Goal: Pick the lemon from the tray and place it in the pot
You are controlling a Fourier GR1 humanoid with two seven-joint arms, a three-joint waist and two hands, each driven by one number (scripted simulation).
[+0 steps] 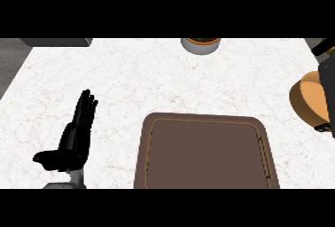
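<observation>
You won't find the lemon anywhere in this view. No yellow shows on the tray point(145, 146), on the bare counter point(131, 75), or in the part of the pot point(306, 103) that is in frame, so where it sits cannot be told. The tray lies at the counter's near edge, just right of centre, and shows only its brown floor, which suggests the pick is done. The pot, tan and round, is cut off at the counter's right edge, apart from the tray's far right corner. A dark shape lies across it. I judge that to be the right hand point(327, 84), perhaps carrying the lemon above the pot, but whether it is closed on anything cannot be told. Treat the placing as unconfirmed: at most, what is left is the release into the pot and drawing the hand clear. The left hand point(75, 137) rests near the counter's left edge, beside the tray's left rim but not touching it, fingers straight and together, holding nothing. A small jar point(201, 45) stands at the far edge and has no part in the task.
</observation>
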